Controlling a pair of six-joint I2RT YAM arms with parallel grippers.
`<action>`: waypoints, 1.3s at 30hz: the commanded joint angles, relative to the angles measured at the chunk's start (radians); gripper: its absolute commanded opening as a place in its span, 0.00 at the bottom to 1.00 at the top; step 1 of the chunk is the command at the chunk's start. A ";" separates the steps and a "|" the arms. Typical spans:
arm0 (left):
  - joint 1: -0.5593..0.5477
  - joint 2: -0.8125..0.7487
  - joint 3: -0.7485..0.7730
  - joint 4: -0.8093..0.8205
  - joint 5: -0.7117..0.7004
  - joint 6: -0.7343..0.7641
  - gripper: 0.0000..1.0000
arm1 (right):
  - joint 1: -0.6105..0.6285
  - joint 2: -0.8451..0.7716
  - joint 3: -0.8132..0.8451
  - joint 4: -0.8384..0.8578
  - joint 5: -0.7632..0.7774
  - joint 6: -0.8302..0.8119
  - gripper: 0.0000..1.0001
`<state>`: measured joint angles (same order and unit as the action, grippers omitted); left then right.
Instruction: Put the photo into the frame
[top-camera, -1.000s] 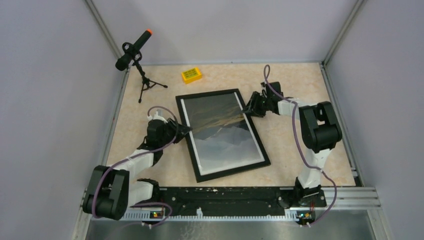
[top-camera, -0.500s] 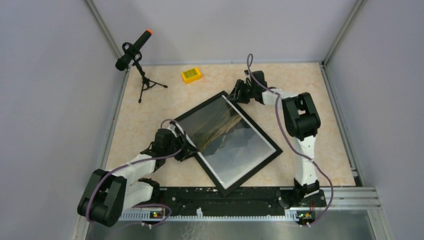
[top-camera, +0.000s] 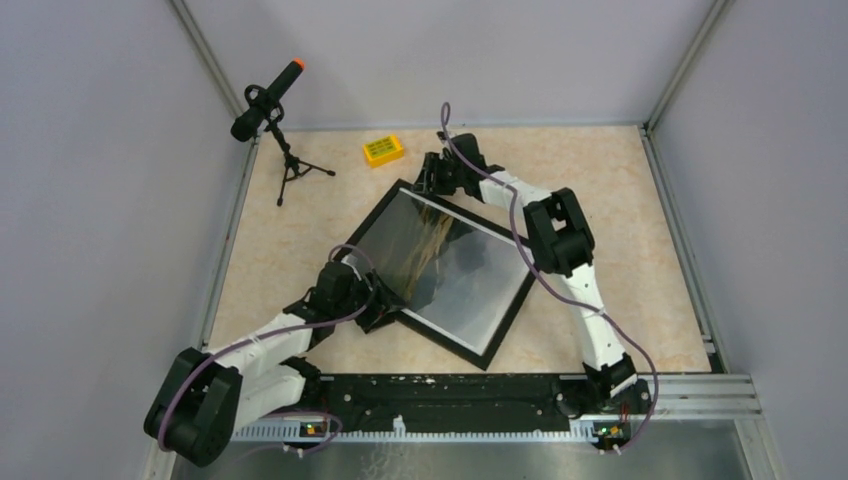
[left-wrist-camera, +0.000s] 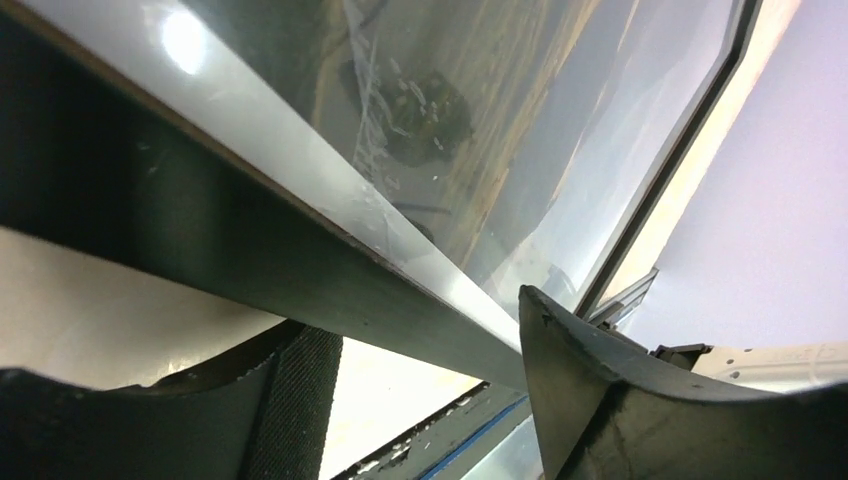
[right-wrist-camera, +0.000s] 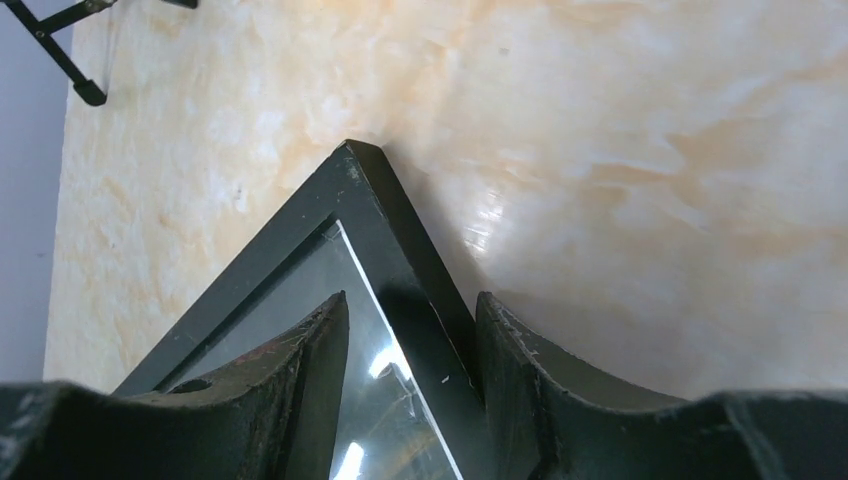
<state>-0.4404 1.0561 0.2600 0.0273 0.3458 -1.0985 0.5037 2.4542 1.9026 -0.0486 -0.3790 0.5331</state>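
- We take this for a robotics lab cell: plain grey walls (top-camera: 90, 200) box in the table (top-camera: 620, 190).
- We see a left arm (top-camera: 265, 335) and a right arm (top-camera: 565, 240) bolted to a black rail (top-camera: 450, 395) at the near edge.
- We see a telescope (top-camera: 262, 103) on a tripod (top-camera: 290, 172) in the corner.

Bright and even from overhead, with only faint soft shadows on the pale counter (top-camera: 620, 200), a darker one hugging the frame (right-wrist-camera: 400, 250) in the right wrist view, white glare spots on its glass in both close views, and slight softness nearest the lenses.
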 joint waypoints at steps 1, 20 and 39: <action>-0.027 -0.055 0.020 -0.114 -0.133 -0.015 0.71 | 0.093 0.099 0.103 -0.200 -0.015 -0.046 0.49; -0.036 -0.619 0.304 -0.671 -0.330 -0.048 0.99 | 0.145 -0.426 0.282 -0.800 0.340 -0.251 0.99; -0.036 -0.450 0.982 -0.339 -0.318 0.695 0.99 | 0.165 -1.780 -0.520 -0.683 0.504 -0.182 0.99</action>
<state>-0.4789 0.5884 1.1694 -0.4099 -0.0158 -0.5671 0.6670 0.7872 1.4044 -0.6922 0.0208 0.3412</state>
